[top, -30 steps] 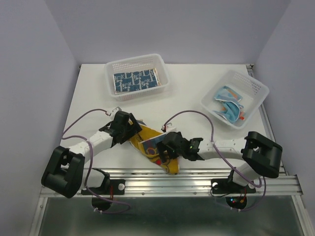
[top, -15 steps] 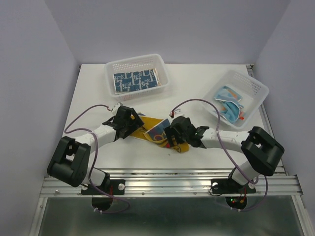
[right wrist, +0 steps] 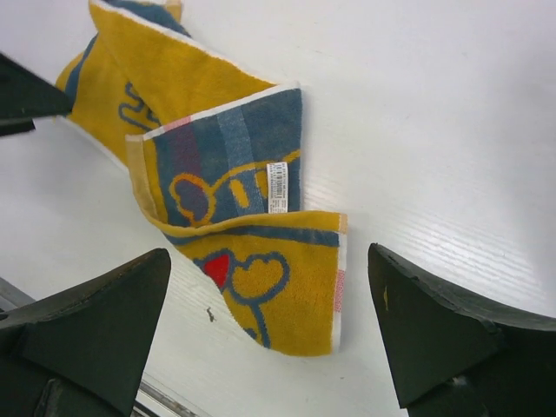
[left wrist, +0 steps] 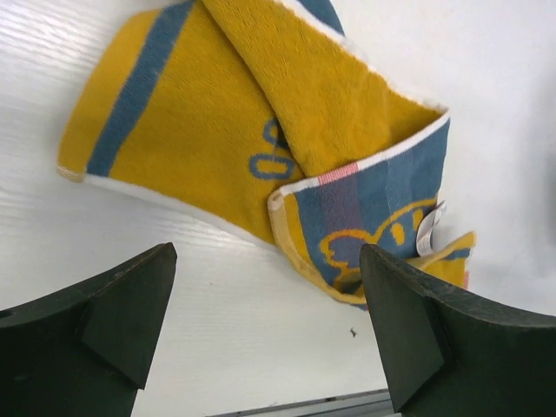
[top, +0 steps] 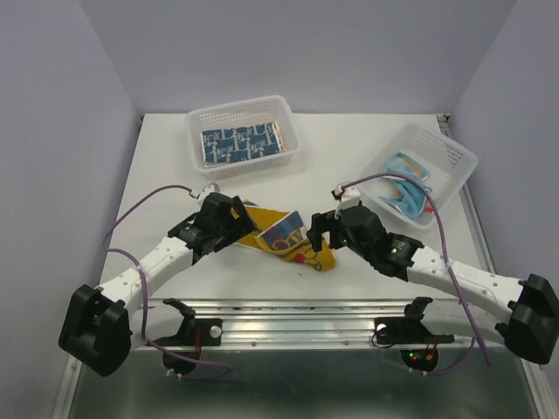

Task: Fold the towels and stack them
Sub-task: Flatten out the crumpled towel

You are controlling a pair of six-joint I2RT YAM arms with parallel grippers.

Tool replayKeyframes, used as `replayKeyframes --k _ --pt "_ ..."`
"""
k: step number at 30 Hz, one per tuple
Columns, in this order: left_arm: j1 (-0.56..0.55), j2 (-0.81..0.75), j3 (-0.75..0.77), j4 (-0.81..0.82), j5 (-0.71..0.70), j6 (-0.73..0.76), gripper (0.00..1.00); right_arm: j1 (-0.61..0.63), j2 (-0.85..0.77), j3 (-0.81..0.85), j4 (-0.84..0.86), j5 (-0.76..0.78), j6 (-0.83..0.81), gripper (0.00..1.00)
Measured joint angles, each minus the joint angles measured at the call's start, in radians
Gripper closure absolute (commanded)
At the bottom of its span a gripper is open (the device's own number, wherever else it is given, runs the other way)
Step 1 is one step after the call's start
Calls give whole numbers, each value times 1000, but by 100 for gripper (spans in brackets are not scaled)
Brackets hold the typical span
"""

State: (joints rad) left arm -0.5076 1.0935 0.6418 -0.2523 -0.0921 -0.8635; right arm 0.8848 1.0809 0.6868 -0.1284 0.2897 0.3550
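— Where do we find the yellow towel (top: 281, 237)?

— On the table (top: 349, 148), toward 6 o'clock from its middle. It lies loosely doubled over. A blue-striped flap is turned up on top, and we can see a small white label (right wrist: 277, 187) on it.

— How do our claws stand?

— The left claw (top: 238, 220) is at the towel's 9 o'clock. Its wrist view shows the dark fingers (left wrist: 122, 313) spread wide, with nothing gripped between them. The right claw (top: 320, 232) is at the towel's 3 o'clock, also spread wide and holding nothing. In both wrist views the cloth lies beyond the fingertips. We cannot tell from above whether either claw touches it.

— And the other towels?

— One white basket (top: 238, 106) sits at the table's 11 o'clock, with a navy towel (top: 238, 144) lying flat inside. A second basket (top: 450, 150) sits at 2 o'clock and holds a light blue towel (top: 403, 185), crumpled, with orange showing. Both baskets are well apart from the yellow towel.
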Motion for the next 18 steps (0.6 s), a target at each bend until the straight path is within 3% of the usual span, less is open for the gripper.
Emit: replayKeyframes --k 9,18 --pt "-97 208 27 40 100 9 15 0 -182 -107 -14 162 156 0" --pt "-108 261 39 76 122 9 25 0 -190 -114 -43 232 199 0"
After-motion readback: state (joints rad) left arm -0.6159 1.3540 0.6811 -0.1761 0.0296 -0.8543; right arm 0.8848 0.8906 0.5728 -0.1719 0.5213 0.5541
